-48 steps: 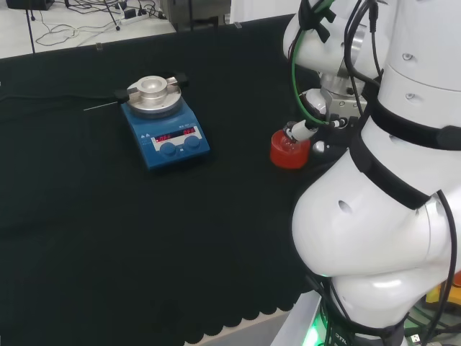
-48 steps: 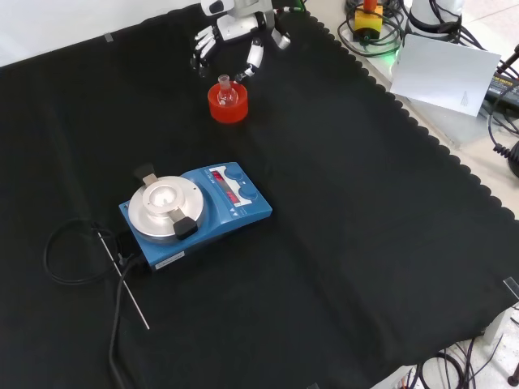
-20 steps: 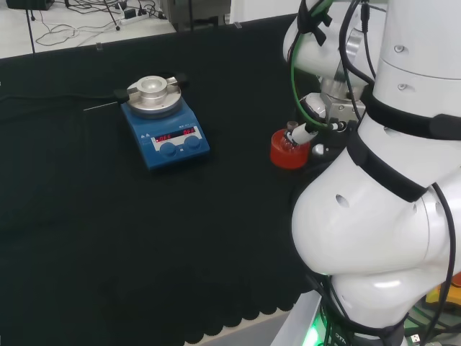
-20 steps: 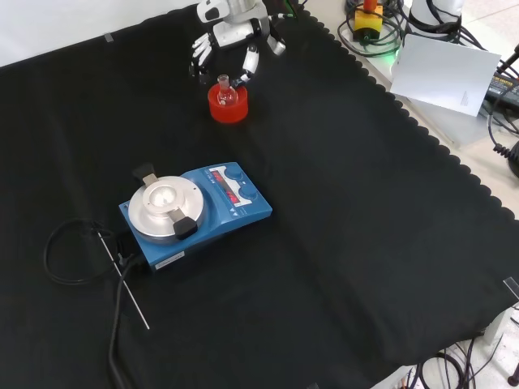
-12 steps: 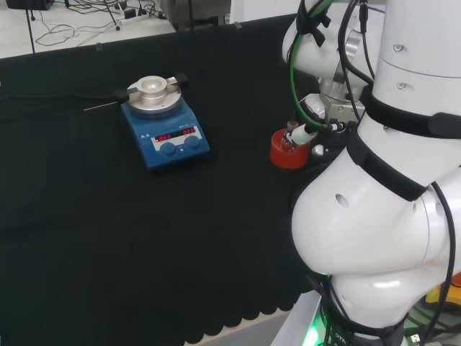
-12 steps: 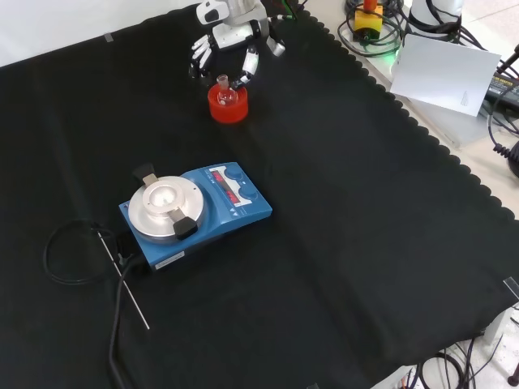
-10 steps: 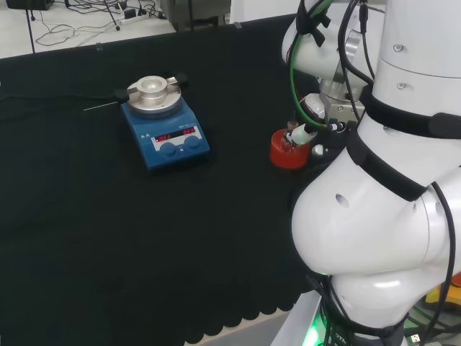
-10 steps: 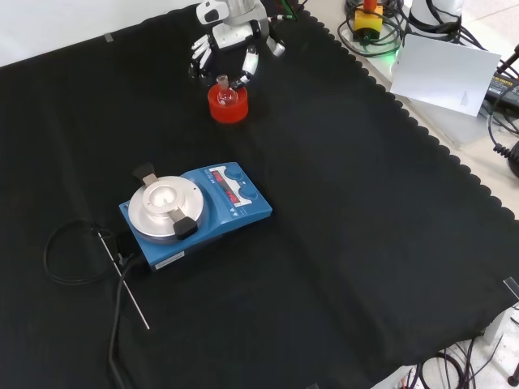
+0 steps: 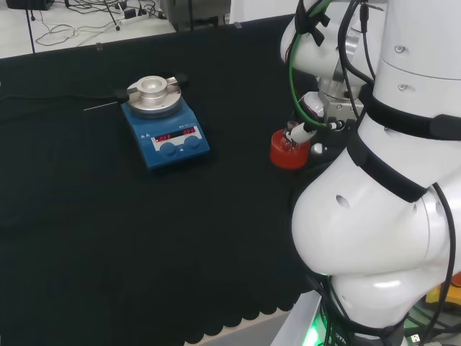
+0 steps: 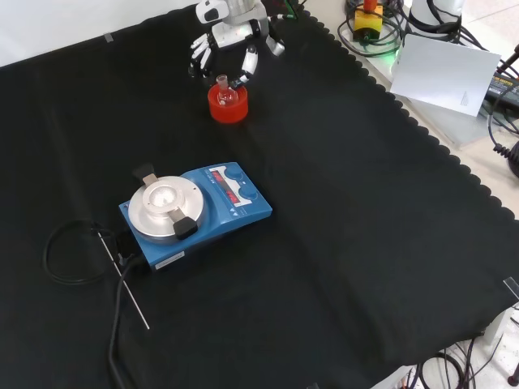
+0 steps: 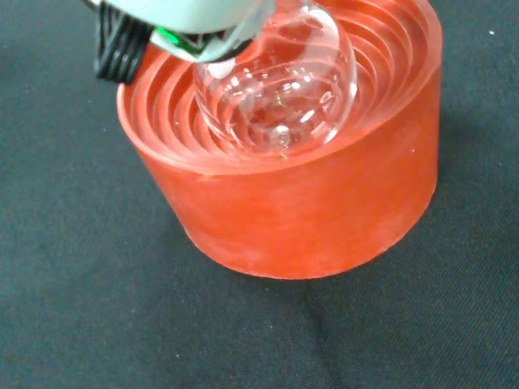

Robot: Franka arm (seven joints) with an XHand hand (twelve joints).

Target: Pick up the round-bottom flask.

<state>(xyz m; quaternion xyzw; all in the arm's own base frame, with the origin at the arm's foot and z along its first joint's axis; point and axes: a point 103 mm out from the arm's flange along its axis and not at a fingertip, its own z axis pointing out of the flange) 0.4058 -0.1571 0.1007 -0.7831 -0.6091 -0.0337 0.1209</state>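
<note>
Fingers (image 10: 251, 58) spread and slightly bent, pointing down over the flask, one on each side of its neck in the front view; contact with the glass cannot be made out. Hand (image 10: 229, 34) enters from 12 o'clock of the front view, palm above and behind the flask.

Round-bottom flask (image 10: 224, 91): clear glass, upright, bulb seated in the hollow of the red ribbed stand (image 10: 228, 106). In the wrist view the bulb (image 11: 280, 89) rests on the stand's concentric ribs (image 11: 300, 203), with a blurred white part of the hand (image 11: 182, 14) close over it.

In the head view the stand (image 9: 289, 151) sits just left of the arm's white links, a fingertip (image 9: 300, 132) right above it.

Blue hotplate stirrer (image 10: 195, 212) with a round metal top, at about 7 o'clock from the stand in the front view, well apart. A thin rod (image 10: 124, 279) and black cable (image 10: 61, 263) lie at its 8 o'clock.

All of it on the black-clothed surface (image 10: 349, 227).
</note>
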